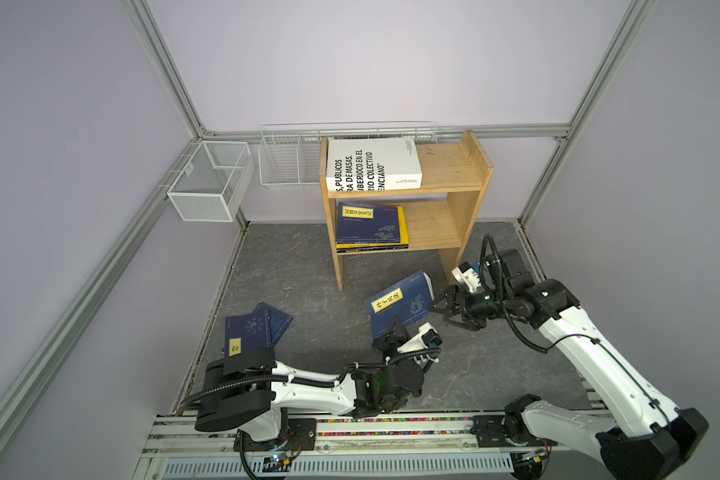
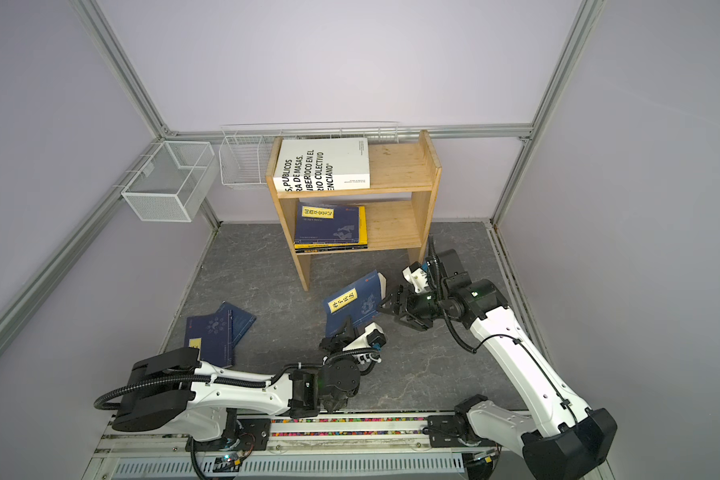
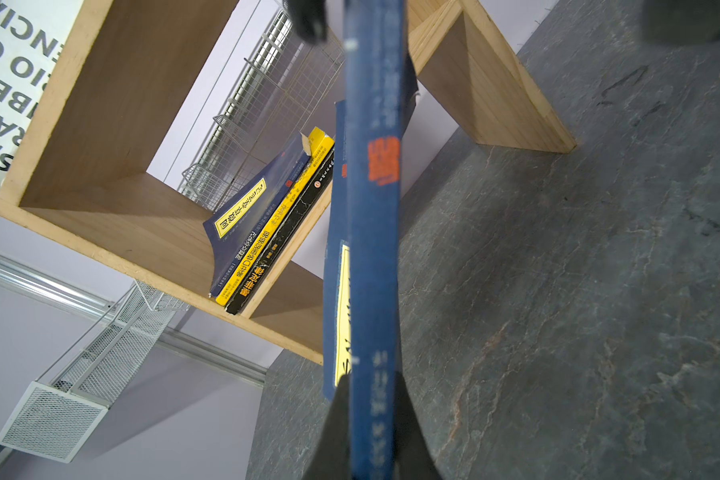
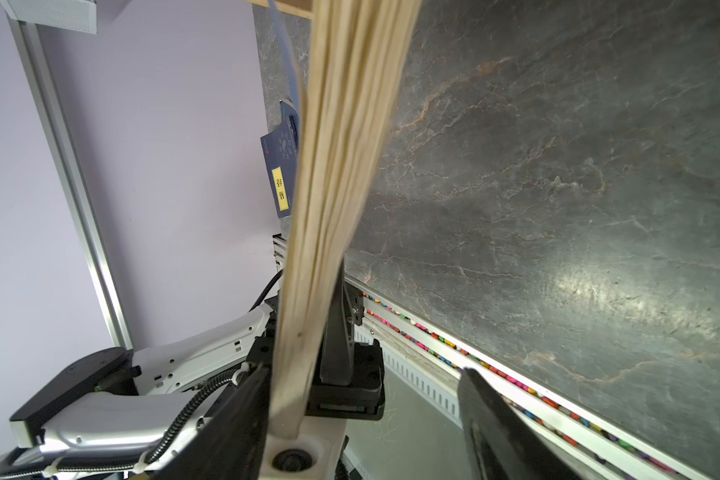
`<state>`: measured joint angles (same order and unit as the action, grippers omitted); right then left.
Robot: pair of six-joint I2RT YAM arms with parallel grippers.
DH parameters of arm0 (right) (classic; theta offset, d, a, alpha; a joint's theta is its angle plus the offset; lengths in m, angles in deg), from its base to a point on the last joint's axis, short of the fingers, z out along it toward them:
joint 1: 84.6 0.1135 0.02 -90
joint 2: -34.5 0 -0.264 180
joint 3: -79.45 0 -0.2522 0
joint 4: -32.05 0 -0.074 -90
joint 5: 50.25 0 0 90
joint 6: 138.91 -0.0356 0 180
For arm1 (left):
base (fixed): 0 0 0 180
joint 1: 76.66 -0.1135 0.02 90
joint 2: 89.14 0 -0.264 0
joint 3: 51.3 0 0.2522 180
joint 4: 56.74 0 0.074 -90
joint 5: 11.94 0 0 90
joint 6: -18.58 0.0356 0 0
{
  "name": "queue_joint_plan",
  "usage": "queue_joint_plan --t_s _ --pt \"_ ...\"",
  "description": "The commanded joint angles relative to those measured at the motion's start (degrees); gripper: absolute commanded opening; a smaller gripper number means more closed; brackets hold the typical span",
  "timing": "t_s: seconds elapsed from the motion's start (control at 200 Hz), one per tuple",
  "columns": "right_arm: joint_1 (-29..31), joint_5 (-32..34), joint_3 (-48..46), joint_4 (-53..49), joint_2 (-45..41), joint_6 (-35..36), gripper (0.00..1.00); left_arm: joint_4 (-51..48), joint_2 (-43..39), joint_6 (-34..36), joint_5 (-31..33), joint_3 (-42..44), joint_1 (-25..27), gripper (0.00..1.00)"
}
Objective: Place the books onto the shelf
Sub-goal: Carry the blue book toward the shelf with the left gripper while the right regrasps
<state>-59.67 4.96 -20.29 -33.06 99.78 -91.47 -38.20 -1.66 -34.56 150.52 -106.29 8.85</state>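
A navy book with a yellow label [image 1: 400, 303] [image 2: 352, 303] stands tilted above the middle of the floor. My left gripper [image 1: 393, 330] [image 2: 344, 332] [image 3: 373, 395] is shut on its lower spine edge. My right gripper [image 1: 443, 311] [image 2: 391, 305] [image 4: 358, 386] is open astride the book's page edge [image 4: 341, 166]; one finger [image 4: 233, 415] lies against the pages, the other stands apart. The pine shelf [image 1: 466, 174] [image 2: 416, 166] holds a white book [image 1: 373, 164] on top. Its lower tier has a navy book [image 1: 368, 224] on yellow [image 3: 267, 232] and black [image 3: 283, 245] books. Two navy books [image 1: 252, 330] [image 2: 215, 332] lie at the floor's left.
Two white wire baskets [image 1: 208, 183] [image 1: 287, 162] hang on the back-left walls beside the shelf. The arms' base rail [image 1: 350, 428] runs along the front edge. Dark slate floor [image 1: 308, 266] lies between the shelf and the arms.
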Motion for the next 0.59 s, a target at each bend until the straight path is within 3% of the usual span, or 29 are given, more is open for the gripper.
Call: queue_joint_plan --t_s 0.0,0.215,0.415,0.59 --pt "-0.06 -3.19 -1.60 6.43 -0.08 -2.66 0.64 4.56 0.51 1.68 -0.43 -0.85 0.20 0.00" --pt "0.20 -4.59 -2.88 9.48 0.84 -3.74 0.43 5.59 1.32 1.64 -2.62 -1.35 0.28 0.00" --pt "0.71 -5.76 -3.87 11.94 0.82 -5.02 0.34 6.37 2.34 2.36 -5.12 -2.21 0.33 0.00" --pt "0.69 -5.93 -4.67 12.49 0.30 -5.44 0.19 9.06 3.43 4.52 -7.81 -3.02 0.41 0.00"
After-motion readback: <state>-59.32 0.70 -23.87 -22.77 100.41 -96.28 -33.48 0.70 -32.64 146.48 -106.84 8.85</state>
